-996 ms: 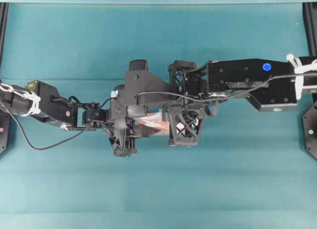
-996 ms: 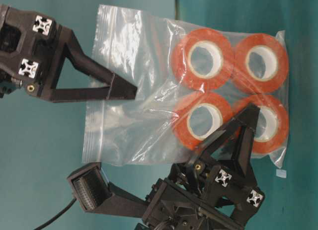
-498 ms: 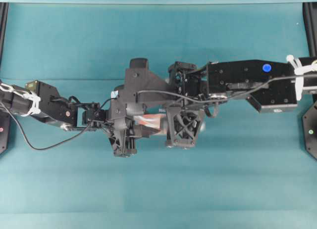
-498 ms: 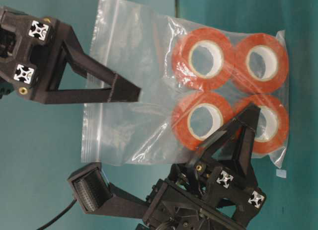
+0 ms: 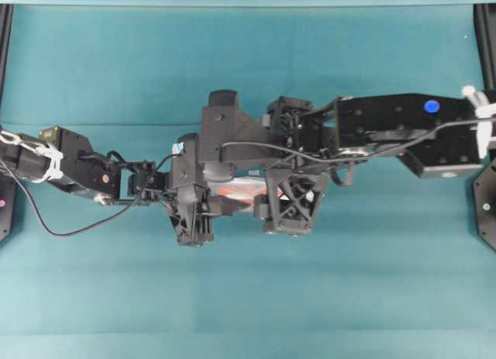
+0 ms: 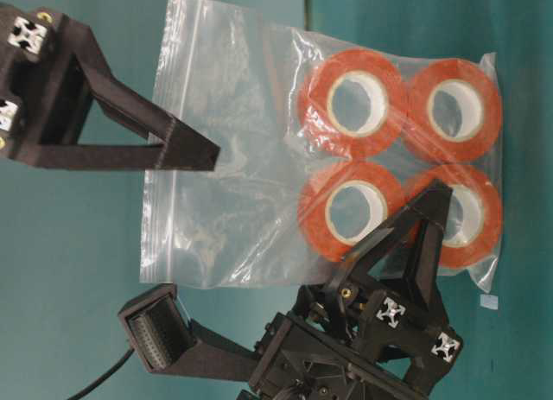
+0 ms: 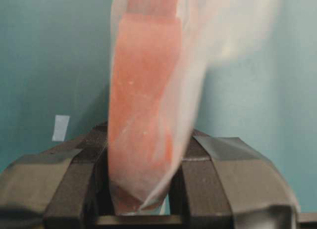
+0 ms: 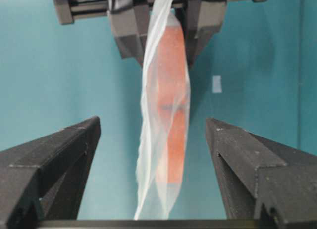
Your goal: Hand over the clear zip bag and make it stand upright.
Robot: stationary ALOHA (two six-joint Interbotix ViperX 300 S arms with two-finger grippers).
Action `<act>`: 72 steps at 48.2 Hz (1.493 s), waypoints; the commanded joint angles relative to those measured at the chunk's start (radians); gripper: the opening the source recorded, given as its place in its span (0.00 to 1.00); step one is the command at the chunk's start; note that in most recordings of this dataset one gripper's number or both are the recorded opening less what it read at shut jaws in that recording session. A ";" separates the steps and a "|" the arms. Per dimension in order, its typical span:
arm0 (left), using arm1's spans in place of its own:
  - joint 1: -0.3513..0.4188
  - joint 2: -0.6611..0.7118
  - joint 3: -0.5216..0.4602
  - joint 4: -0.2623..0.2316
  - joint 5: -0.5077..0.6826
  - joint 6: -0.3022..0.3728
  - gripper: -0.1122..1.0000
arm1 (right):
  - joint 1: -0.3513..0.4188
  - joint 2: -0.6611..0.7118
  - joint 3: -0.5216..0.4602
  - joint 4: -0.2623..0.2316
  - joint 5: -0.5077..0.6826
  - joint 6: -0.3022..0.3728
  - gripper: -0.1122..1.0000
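The clear zip bag [image 6: 233, 184] hangs in the air between my two grippers, edge-on to both wrist cameras [image 8: 166, 115]. Its four orange-red rolls [image 6: 354, 102] sit at one end; the zip strip is at the other. My left gripper [image 7: 148, 137] is shut on the roll end; in the table-level view [image 6: 423, 219] one finger crosses the front of a roll. My right gripper [image 8: 152, 122] is open, its fingers well apart on either side of the zip end without touching it. From overhead only a sliver of bag [image 5: 246, 191] shows under both grippers.
The teal cloth table [image 5: 248, 297] lies below. A small white tag [image 6: 489, 302] lies on it near the left gripper. Black frame posts [image 5: 6, 33] stand at both side edges. The left arm's cable [image 5: 46, 223] loops over the table.
My right gripper has opened wide. The bag's free end has straightened a little. The left gripper holds still.
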 commanded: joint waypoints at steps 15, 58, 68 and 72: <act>0.000 -0.005 -0.002 0.003 -0.003 0.002 0.31 | 0.012 -0.176 0.087 -0.015 -0.074 0.077 0.89; 0.003 -0.006 -0.003 0.003 -0.003 0.002 0.31 | 0.063 -0.482 0.416 -0.015 -0.357 0.149 0.88; 0.003 -0.005 -0.006 0.003 -0.003 0.000 0.31 | 0.086 -0.511 0.453 -0.015 -0.359 0.147 0.88; 0.003 -0.005 -0.005 0.003 -0.003 0.000 0.31 | 0.094 -0.520 0.466 -0.015 -0.360 0.149 0.88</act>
